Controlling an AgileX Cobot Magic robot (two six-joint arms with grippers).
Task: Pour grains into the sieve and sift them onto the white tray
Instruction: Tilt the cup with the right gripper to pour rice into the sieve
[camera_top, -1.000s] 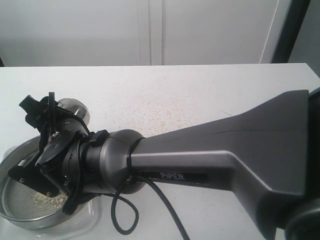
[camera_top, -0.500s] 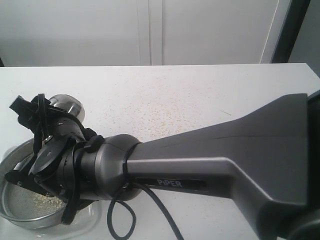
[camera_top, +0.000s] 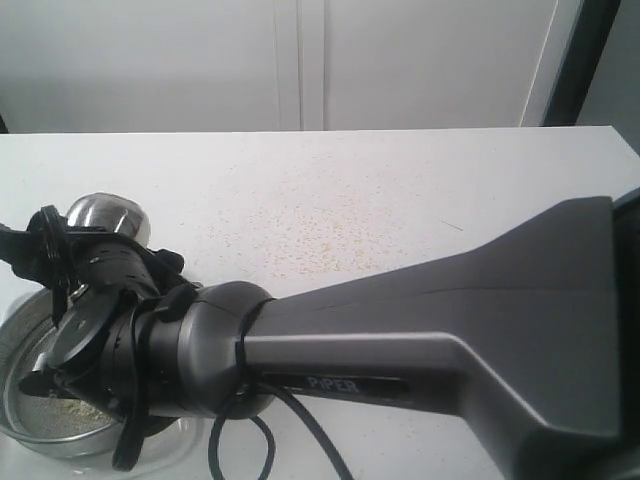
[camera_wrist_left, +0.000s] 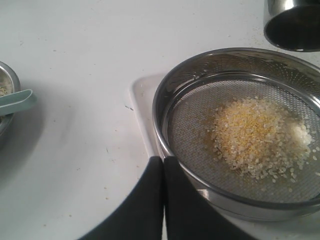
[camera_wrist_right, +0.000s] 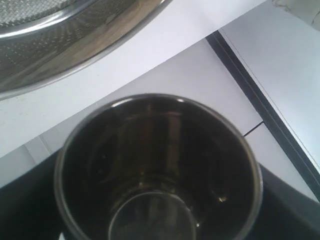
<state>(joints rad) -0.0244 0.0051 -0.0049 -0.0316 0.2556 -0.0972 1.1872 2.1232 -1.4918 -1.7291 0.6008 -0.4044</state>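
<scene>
The sieve (camera_wrist_left: 165, 107) rests on the white tray (camera_wrist_left: 142, 100), and a golden heap of grains (camera_wrist_left: 257, 137) lies on its mesh. My left gripper (camera_wrist_left: 163, 161) is shut on the sieve's near rim, one finger outside and one over the mesh. A small steel cup (camera_top: 105, 215) hangs beyond the sieve's (camera_top: 25, 425) far edge, with my right gripper (camera_top: 75, 242) shut on it. In the right wrist view the cup's (camera_wrist_right: 160, 170) inside is dark and holds no grains. The right arm hides much of the sieve in the exterior view.
Loose grains (camera_top: 320, 240) are scattered over the white tabletop's middle. A steel bowl (camera_wrist_left: 4, 100) with a pale green handle (camera_wrist_left: 17, 101) sits at the edge of the left wrist view. The right arm (camera_top: 420, 340) spans the table from right to left.
My right arm has swung further left and a little higher, carrying the cup leftwards along the sieve's far edge. The sieve and grains stay put.
</scene>
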